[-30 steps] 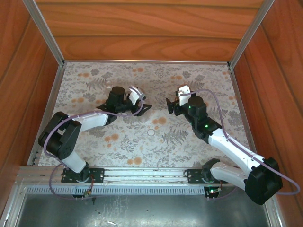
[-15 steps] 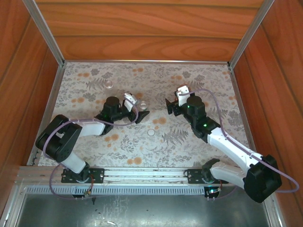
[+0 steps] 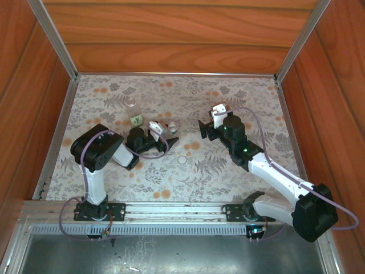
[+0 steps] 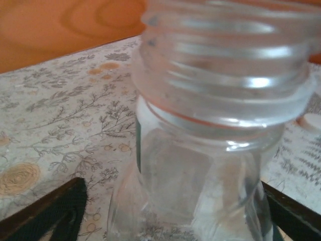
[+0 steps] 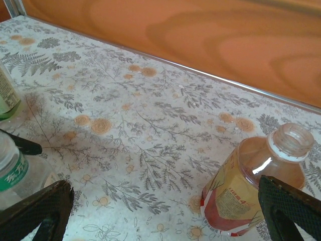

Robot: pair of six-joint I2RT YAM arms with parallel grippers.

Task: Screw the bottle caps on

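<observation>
left gripper (image 4: 175,216) is straddling the upright, uncapped clear plastic bottle (image 4: 200,165), jaws slack; small round white plastic cap (image 3: 182,160) is lying flat on floral mat (image 3: 239,103), base-side, between both arms; right gripper (image 3: 204,128) is hanging wide-open, empty

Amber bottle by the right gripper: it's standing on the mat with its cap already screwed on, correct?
Not correct on the cap. The amber bottle stands on the mat by the right gripper, but its neck is open and bare: no cap is screwed on. The right wrist view shows the empty rim.
</observation>
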